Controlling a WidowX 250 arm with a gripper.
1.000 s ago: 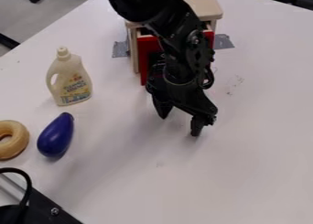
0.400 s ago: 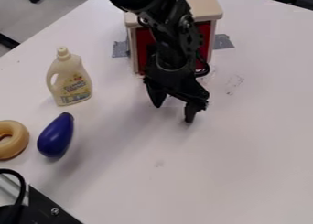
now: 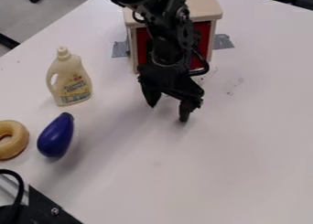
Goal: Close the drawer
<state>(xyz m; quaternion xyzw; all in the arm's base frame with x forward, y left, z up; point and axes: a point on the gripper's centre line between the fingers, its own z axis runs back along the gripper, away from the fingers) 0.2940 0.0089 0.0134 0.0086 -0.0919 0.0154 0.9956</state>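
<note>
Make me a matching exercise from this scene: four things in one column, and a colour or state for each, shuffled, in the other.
Things
1. Drawer front
2. Claw
3. Eggplant
4. Bottle

Colours and states
A. Dark purple
B. Cream, with a cap and a looped handle
C. Red, below a wooden top
D. Black, spread open

Pairs: 1-C, 2-D, 3-A, 4-B

The drawer (image 3: 203,39) is seen closed, its flat red front set upright within the pale wooden frame of its cabinet (image 3: 205,6). It is placed behind the pincer (image 3: 167,112), on the far side from the camera and apart from the fingertips. The middle of the front is hidden from view; red is shown at both sides.
</note>
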